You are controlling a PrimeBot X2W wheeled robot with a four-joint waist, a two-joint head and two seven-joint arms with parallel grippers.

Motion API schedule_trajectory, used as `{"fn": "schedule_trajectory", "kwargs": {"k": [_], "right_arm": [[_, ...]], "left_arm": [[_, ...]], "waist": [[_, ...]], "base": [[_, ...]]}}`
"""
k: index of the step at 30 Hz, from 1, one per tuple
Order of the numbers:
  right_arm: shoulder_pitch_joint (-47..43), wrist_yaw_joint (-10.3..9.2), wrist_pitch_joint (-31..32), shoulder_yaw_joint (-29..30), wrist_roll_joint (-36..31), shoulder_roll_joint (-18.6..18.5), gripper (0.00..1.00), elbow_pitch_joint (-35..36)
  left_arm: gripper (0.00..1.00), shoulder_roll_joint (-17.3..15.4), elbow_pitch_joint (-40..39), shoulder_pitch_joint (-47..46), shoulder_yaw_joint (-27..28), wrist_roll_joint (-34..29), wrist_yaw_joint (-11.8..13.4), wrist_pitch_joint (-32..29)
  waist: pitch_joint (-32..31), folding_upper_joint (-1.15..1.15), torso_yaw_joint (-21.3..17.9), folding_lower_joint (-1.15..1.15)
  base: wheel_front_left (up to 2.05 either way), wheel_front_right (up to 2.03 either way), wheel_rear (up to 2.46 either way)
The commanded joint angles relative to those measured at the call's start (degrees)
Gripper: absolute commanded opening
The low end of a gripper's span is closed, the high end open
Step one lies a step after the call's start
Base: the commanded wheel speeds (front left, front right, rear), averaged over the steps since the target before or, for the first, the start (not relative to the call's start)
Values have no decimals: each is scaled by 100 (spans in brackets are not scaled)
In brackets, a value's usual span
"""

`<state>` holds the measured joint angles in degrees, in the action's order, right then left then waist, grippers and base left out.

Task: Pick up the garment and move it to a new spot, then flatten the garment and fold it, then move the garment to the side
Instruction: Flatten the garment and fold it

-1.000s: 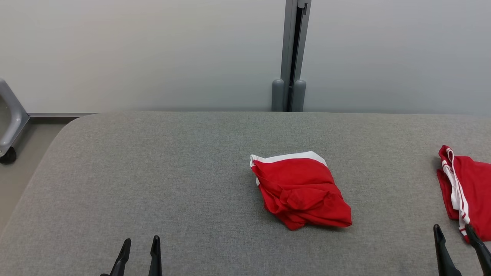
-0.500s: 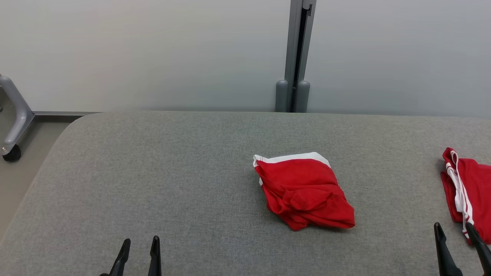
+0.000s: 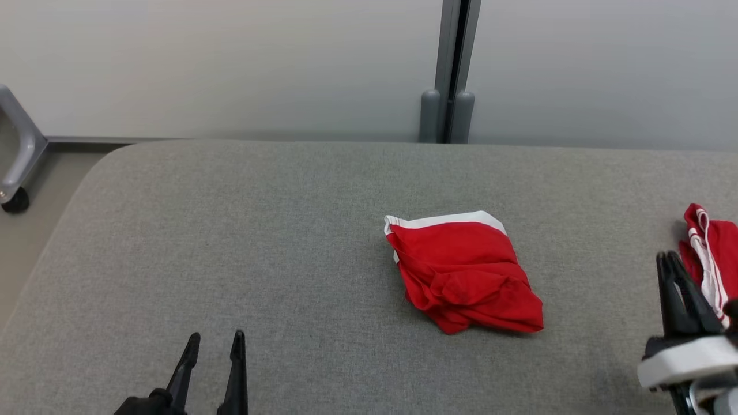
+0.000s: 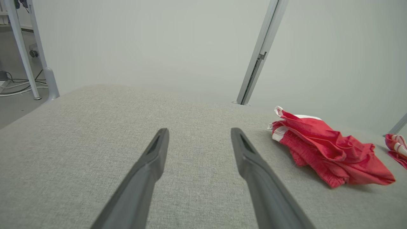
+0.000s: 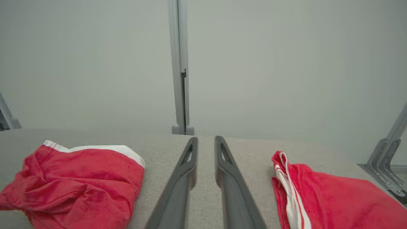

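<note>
A crumpled red garment with a white band lies right of the middle of the grey padded table; it also shows in the left wrist view and the right wrist view. A second red garment with white stripes lies at the right edge. My right gripper hovers over bare table between the two, close beside the striped one. Its jaws stand narrowed to a slim gap with nothing in it. My left gripper is wide open near the front edge, well left of the crumpled garment.
A grey post stands against the pale wall behind the table. A wheeled metal frame leg stands on the floor off the table's rounded left corner. A metal bracket sits beyond the right end.
My right gripper has moved forward alongside the striped garment and its jaws have narrowed from wide open. The head camera has shifted a little. The left gripper stays open.
</note>
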<state>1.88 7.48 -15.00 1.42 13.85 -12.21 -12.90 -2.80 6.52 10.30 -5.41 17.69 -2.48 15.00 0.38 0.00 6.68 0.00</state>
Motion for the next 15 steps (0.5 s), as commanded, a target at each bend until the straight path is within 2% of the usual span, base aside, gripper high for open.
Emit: {"fn": "schedule_trajectory", "kwargs": {"k": [1, 3, 5, 8, 12, 15], "right_arm": [[310, 3, -25, -106, 3, -107, 0, -50], [812, 3, 48, -478, -72, -251, 0, -265], [1641, 3, 220, -1150, -119, -387, 0, -665], [2307, 1, 323, -1771, -28, -393, 0, -1228], [2828, 1, 211, -2433, 194, -419, 0, -1911], [2850, 1, 81, -2859, 385, -432, 0, -2172]], "left_arm": [[100, -21, -47, -178, -17, -26, -22, 24], [100, -21, -62, -331, -73, -12, -42, 19], [100, -23, -47, -560, -148, 6, -53, 18], [100, -19, 10, -770, -214, 58, -82, 18], [100, -23, 57, -959, -285, 157, -19, 18], [100, -21, 65, -990, -310, 217, 35, 18]], "waist": [[295, 0, 61, 0], [539, 0, 117, 0], [891, 0, 217, 0], [1120, 0, 357, 0], [1258, 0, 567, 0], [1238, 0, 660, 0]], "base": [[0, 0, 0], [0, 0, 0], [0, 0, 0], [0, 0, 0], [0, 0, 0], [0, 0, 0]]}}
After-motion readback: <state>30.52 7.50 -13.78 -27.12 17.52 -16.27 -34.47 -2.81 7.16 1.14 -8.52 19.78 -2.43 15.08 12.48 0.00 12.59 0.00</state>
